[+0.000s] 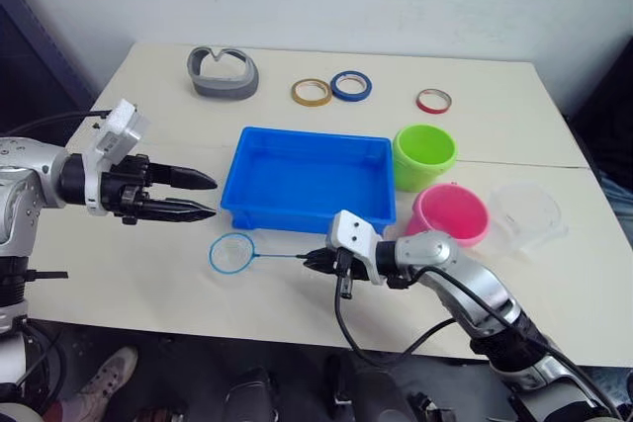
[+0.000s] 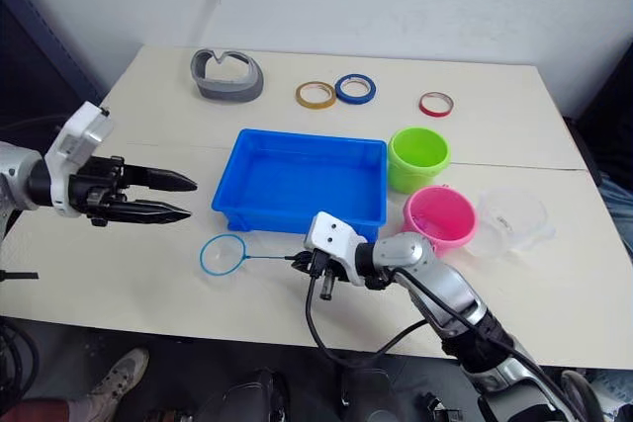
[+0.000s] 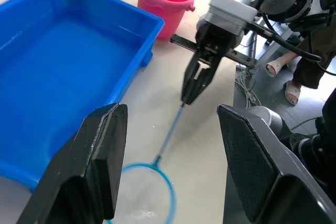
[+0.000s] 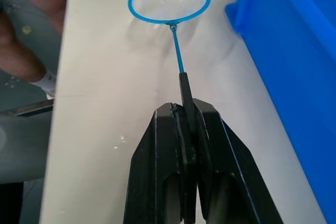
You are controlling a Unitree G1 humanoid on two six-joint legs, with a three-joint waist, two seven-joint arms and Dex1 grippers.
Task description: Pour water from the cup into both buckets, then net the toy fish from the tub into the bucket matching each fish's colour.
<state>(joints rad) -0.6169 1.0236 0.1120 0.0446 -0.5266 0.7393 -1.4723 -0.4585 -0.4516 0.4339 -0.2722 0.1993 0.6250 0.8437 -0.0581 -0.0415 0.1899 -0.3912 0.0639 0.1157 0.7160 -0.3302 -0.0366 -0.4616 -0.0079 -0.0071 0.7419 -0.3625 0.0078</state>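
The net [image 1: 233, 253] is seen held above the tabletop [image 1: 148, 274], just in front of the tub [image 1: 308, 180], its hoop toward the robot's left and its thin stick running right. The stick's dark end is clamped between the closed fingers of the right pincer [image 1: 317, 261], which is held low over the tabletop near the tub's front edge. The left pincer [image 1: 203, 197] is held above the tabletop to the left of the tub, its two fingers spread apart and pointing toward the tub, with nothing between them.

The tub is placed at the middle of the tabletop; no fish can be made out in it. The green bucket [image 1: 423, 156] is set just beside the tub's right end, and the pink bucket [image 1: 450, 214] is set just in front of the green one. The cup [image 1: 524, 212] is found right of the pink bucket, close against it.

Three tape rings [image 1: 346, 89] and a grey holder [image 1: 224, 73] are placed along the far side of the tabletop.
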